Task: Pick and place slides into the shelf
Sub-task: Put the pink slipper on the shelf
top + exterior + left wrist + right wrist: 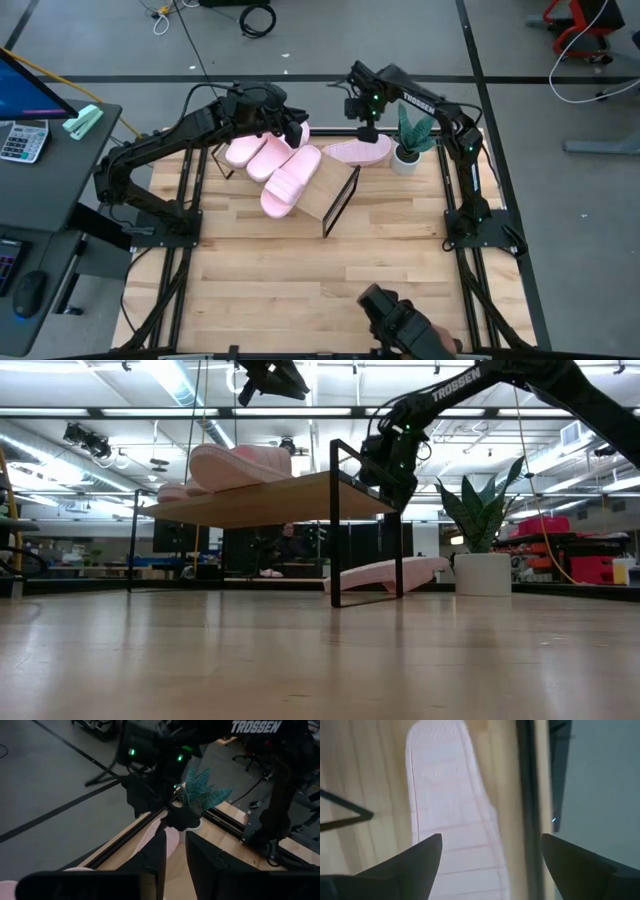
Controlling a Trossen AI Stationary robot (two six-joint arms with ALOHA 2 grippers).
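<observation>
The shelf (327,192) stands slanted mid-table, and three pale pink slides (272,165) lie on its plank top (280,498). A fourth slide (358,150) lies on the tabletop past the shelf's right end, near the far edge, and shows a ribbed face in the right wrist view (452,810). My right gripper (366,133) hangs open just above it (395,485), one finger on each side, touching nothing (490,860). My left gripper (297,132) hovers above the far side of the shelf's slides (270,380), its fingers slightly apart (175,865) and empty.
A potted plant (410,135) in a white pot (482,572) stands right of the fourth slide, close to the right arm. The black table frame runs along the far edge (527,795). The near half of the wooden table (300,270) is free room.
</observation>
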